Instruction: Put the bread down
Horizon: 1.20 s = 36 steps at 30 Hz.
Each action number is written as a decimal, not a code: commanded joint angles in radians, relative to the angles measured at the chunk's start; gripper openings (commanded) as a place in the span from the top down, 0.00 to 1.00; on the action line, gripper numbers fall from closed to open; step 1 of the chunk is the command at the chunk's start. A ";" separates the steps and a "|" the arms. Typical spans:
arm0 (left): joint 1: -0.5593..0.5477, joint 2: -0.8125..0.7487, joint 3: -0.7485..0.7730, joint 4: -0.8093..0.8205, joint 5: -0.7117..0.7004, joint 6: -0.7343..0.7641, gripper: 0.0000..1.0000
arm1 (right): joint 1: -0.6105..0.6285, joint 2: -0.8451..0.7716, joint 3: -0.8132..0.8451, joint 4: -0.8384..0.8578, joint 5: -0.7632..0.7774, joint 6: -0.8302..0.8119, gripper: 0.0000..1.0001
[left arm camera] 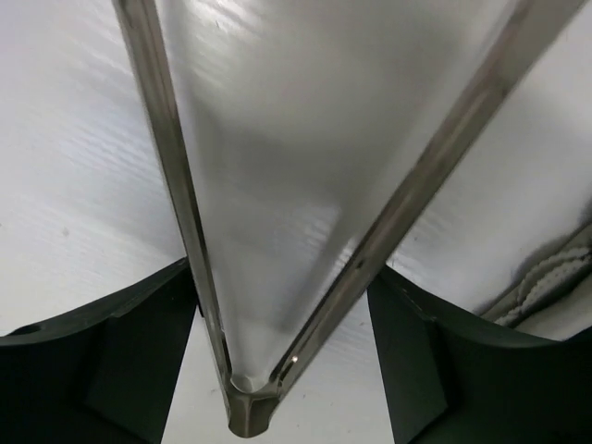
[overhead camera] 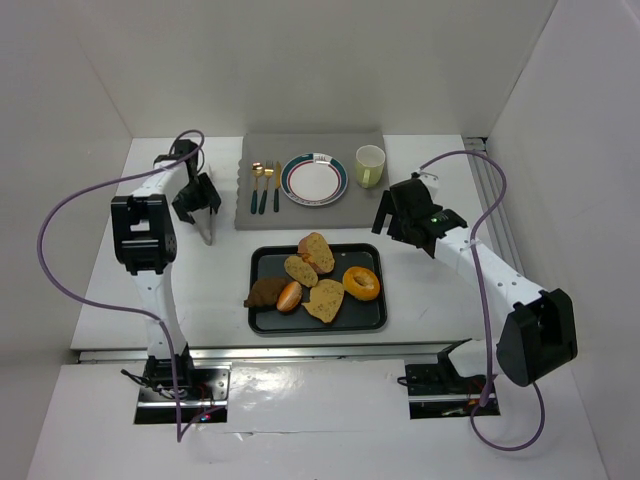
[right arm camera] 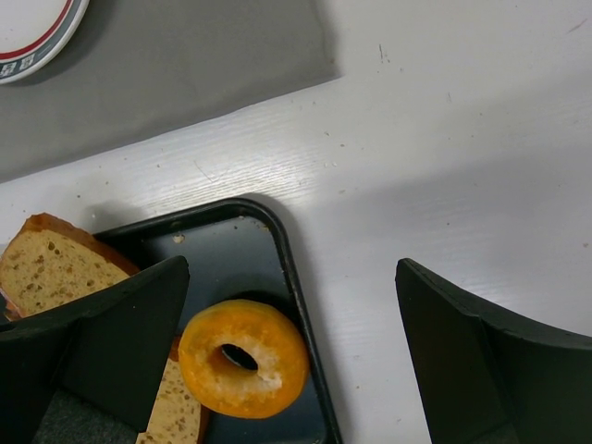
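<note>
1. Nearest to the arm bases lies the black tray [overhead camera: 266,320]. All the bread [overhead camera: 315,250] is in it: several slices, and one orange ring-shaped piece [overhead camera: 361,283] on the right side. Nothing is lifted yet.
2. My right gripper [right arm camera: 291,270] hangs over the far right corner of the tray, with its jaws wide apart and nothing between them. I think it waits there so that the tray stays free for the other arm.
3. My left gripper [overhead camera: 197,200] is over bare table, just left of the grey mat [overhead camera: 360,212]. It is closing around metal tongs [left arm camera: 185,231] near their hinge. The two arms of the tongs are spread and empty.
4. Farthest, on the mat, stands the plate [overhead camera: 314,180] with nothing on it, between the cutlery [overhead camera: 265,187] and the mug [overhead camera: 370,166]. I judge it to be the place for the bread.
</note>
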State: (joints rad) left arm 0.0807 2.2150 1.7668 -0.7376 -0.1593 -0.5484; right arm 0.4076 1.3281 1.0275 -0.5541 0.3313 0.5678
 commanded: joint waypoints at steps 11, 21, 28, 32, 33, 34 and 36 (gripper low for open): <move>0.036 -0.078 0.027 0.038 0.087 0.085 0.88 | -0.015 -0.027 0.011 0.016 0.000 0.010 0.00; -0.270 -0.648 -0.260 -0.040 0.105 0.195 0.77 | -0.015 -0.067 0.002 0.025 -0.018 0.010 0.00; -0.527 -0.785 -0.343 -0.128 0.124 0.156 0.53 | -0.015 -0.076 0.022 0.025 -0.018 -0.009 0.00; -0.576 -0.796 -0.343 -0.161 0.190 0.180 0.47 | -0.015 -0.076 0.022 0.016 -0.018 -0.009 0.00; -0.576 -0.796 -0.343 -0.161 0.216 0.195 0.47 | -0.015 -0.076 0.022 0.016 -0.018 -0.009 0.00; -0.585 -0.796 -0.343 -0.172 0.237 0.208 0.47 | -0.015 -0.076 0.022 0.016 -0.031 -0.009 0.00; -0.585 -0.796 -0.355 -0.172 0.266 0.217 0.45 | -0.015 -0.076 0.022 0.016 -0.031 -0.009 0.00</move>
State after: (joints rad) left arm -0.4995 1.4265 1.4082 -0.9054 0.0334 -0.3691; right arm 0.3985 1.2800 1.0264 -0.5537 0.3016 0.5739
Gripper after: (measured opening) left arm 0.547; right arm 0.999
